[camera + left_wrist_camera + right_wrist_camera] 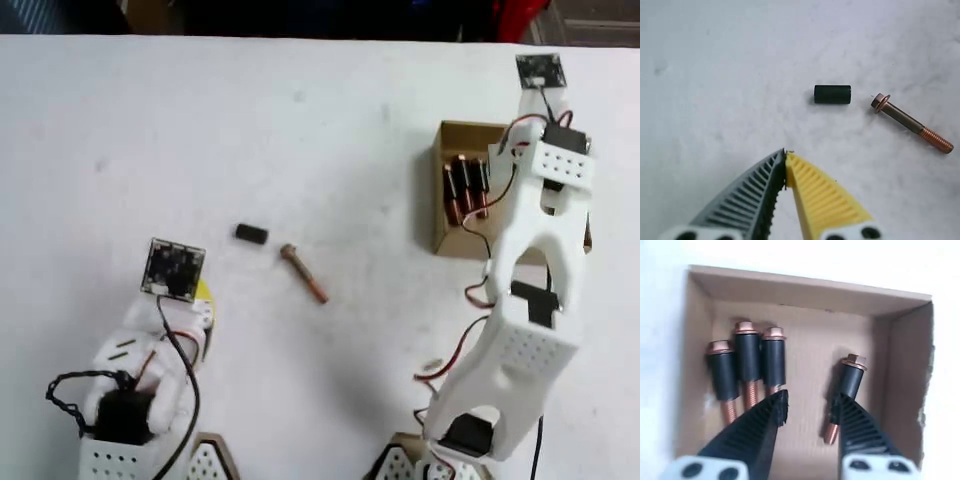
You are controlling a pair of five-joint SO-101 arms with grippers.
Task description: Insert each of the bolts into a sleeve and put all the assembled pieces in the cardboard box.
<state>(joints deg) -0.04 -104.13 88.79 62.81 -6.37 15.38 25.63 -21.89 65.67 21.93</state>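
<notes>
A short black sleeve (pixel 832 94) is seen lying on its side on the white tabletop (pixel 715 75), with nothing in it. A copper-coloured bolt (pixel 910 122) lies flat just beside it, not touching, its flanged head turned toward the sleeve. In the open cardboard box (pixel 805 287) four assembled pieces (pixel 747 362) are laid flat, three packed side by side and one apart, all heads toward the same wall.

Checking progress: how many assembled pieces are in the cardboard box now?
4. Three assembled pieces lie side by side in the cardboard box; the fourth lies apart from them. The right pincer above the box may hide more.
</notes>
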